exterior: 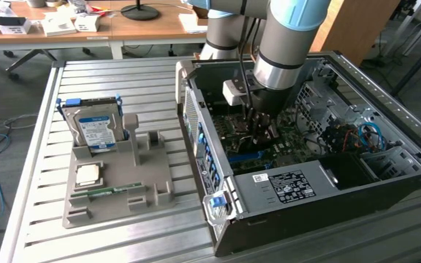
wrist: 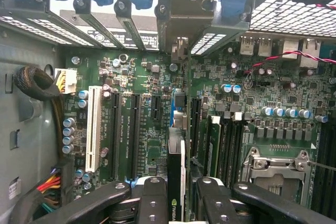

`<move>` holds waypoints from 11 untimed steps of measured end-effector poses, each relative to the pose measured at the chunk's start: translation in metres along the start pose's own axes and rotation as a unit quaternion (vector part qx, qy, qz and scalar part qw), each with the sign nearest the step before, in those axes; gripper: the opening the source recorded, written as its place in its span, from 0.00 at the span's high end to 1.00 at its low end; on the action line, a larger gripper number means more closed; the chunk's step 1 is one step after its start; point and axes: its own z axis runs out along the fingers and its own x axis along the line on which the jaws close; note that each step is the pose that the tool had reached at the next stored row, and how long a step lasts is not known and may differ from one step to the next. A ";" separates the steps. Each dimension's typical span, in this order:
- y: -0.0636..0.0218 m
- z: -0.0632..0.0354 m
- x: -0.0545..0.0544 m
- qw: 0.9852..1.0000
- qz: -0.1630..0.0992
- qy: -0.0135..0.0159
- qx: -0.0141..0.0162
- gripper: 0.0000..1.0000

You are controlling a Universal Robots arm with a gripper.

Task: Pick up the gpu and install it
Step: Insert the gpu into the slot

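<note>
gpu (wrist: pixel 175 177), seen edge-on as a thin dark card with a green logo on its near edge, stands upright between the two black fingers (wrist: pixel 152 203) of my gripper (wrist: pixel 181 192). My jaws are partly closed, one on each flat face of the card, so I judge that I have hold of it.

The card hangs inside the open computer case (exterior: pixel 320 186), just above the green motherboard (wrist: pixel 157 103). It runs in line with a blue expansion slot (wrist: pixel 178 111) that lies among the black slots (wrist: pixel 134 129). I cannot tell whether its lower edge touches the slot. In the exterior view my gripper (exterior: pixel 258 123) reaches down into the middle of the case.

I judge the card to be light, stiff and fragile. Its bare circuit faces offer little friction, and its contact edge should not be scraped or bent. The safest hold is on the flat faces near the top edge, well clear of the contacts, as my fingers sit now.

On the exterior view's left, well apart from me, a grey holder (exterior: pixel 115 203) carries a hard drive (exterior: pixel 97 129) and a memory stick (exterior: pixel 112 190).
</note>
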 end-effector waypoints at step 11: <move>0.0003 0.0026 0.000 1.000 0.000 0.000 0.000 0.74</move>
